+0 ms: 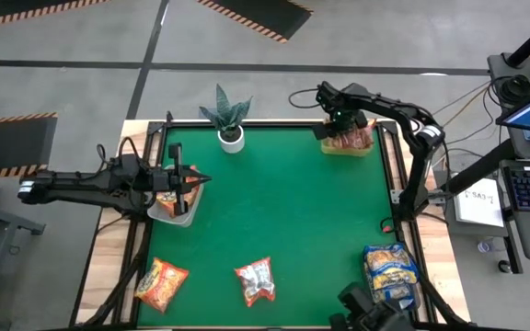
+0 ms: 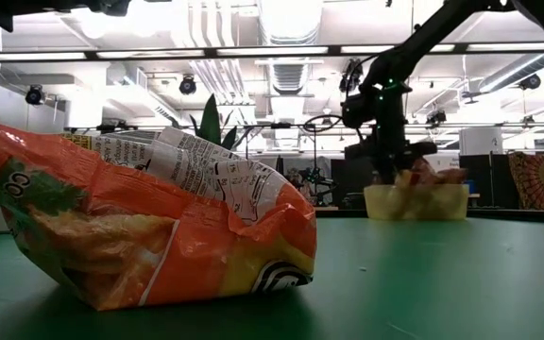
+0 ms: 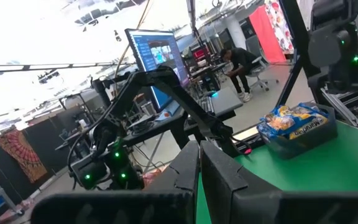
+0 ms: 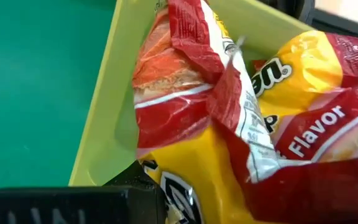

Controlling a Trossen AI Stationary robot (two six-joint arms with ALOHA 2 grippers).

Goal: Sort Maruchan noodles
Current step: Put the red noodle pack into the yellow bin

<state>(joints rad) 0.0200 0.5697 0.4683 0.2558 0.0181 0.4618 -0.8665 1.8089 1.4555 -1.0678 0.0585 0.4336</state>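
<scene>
The right gripper (image 1: 347, 124) hangs over the lime-green tray (image 1: 336, 149) at about 1 o'clock on the bench (image 1: 293, 211), fingers clamped on a red packet (image 4: 185, 81) low inside it. Judged step: drop-off. It should let go w/ the packet fully past the rim, then lift straight up. The left gripper (image 1: 194, 180), fingers together, waits over the white tray (image 1: 185, 217) at 9 o'clock. Loose packets lie at 7 (image 1: 161, 282) and 6 o'clock (image 1: 256, 280).
</scene>
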